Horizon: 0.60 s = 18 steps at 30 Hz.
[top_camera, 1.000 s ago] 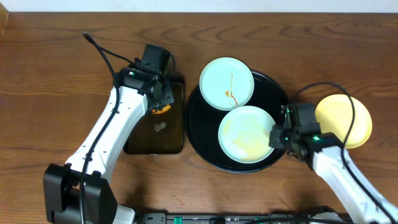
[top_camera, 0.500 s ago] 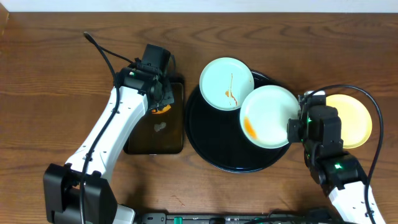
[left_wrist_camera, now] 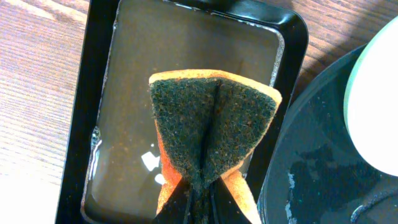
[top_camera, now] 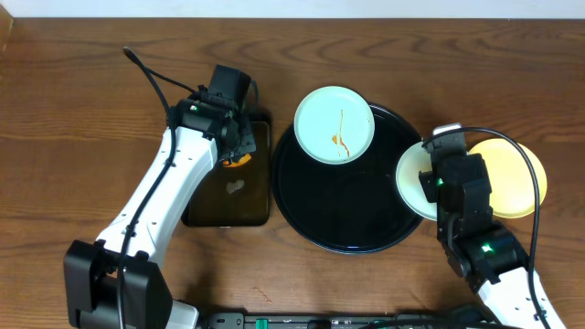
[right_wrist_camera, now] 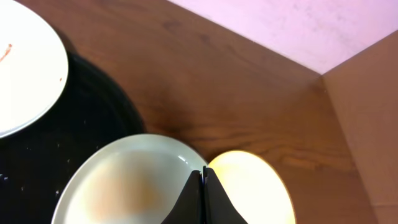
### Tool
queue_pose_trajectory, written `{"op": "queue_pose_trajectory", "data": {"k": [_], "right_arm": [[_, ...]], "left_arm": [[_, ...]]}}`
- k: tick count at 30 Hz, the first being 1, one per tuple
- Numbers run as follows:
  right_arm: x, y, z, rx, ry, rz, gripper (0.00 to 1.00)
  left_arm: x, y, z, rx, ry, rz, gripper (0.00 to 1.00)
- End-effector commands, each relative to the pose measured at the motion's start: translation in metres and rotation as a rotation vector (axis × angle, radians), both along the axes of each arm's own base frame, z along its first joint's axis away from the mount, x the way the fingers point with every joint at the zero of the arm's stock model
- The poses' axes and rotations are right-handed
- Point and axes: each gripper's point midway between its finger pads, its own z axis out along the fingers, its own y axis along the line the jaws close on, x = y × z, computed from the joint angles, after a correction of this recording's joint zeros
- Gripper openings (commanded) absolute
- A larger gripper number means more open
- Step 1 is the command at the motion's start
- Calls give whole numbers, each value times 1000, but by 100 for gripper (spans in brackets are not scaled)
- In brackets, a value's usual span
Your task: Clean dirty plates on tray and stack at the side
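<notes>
So the wooden desk (top_camera: 73,73) takes up the whole overhead view, and the biggest thing on it is the round black tray (top_camera: 347,215), sitting about centre, glossy with a few water spots on it. Just left of it is a smaller rectangular tray (top_camera: 228,206) holding murky brownish water. Then the plates. The streaked plate (top_camera: 335,124) is mint-blue with a thin orange-brown squiggle of sauce, and it sits at the upper left of the round tray, hanging a bit over the rim. The pale plate (top_camera: 409,178) is above the tray's right rim, half hidden under the right arm from above. In the right wrist view it has a faint orange smear in the middle. The yellow plate (top_camera: 516,178) is on the desk off to the right of the tray, and the pale plate's edge runs right up to it; can't tell if they're actually touching. The sponge (left_wrist_camera: 214,124) is folded in half, dark green scrubby side out with orange foam showing at the edges, and hangs above the water in the rectangular tray. The left end effector (left_wrist_camera: 199,193) is pinched tight on the bottom of that fold. The right end effector (right_wrist_camera: 203,183) is clamped narrow on the pale plate's rim, on the side next to the yellow plate. That plate is lifted off the tray.
</notes>
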Motion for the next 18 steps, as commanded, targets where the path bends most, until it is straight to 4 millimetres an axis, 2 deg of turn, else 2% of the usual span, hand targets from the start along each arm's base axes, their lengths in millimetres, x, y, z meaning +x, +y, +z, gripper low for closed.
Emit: {"op": "queue_pose_trajectory", "data": {"k": [1,4,7,9,11,12,13,16,18], "right_arm": [[-6,16,-11,179,45,-5,1],[-15,16,-40,237,161,-53,4],[-23,5,-62,315,229,-179,17],[-27,-1,-73,430,256,-275,20],[-27,-8,-78,573,271,-352,35],[-27,-12,-79,629,278,-374,37],[-27,-17,-80,674,285,-388,34],[-38,-42,-87,740,313,-489,35],[-53,-62,-95,773,342,-591,49]], "left_arm": [[0,4,4,14,-13,1,8],[0,4,4,14,-13,1,7],[0,4,4,14,-13,1,7],[0,4,4,14,-13,1,7],[0,4,4,14,-12,1,7],[0,4,4,14,-12,1,7],[0,4,4,14,-12,1,7],[0,4,4,14,-12,1,7],[0,4,4,14,-12,1,7]]}}
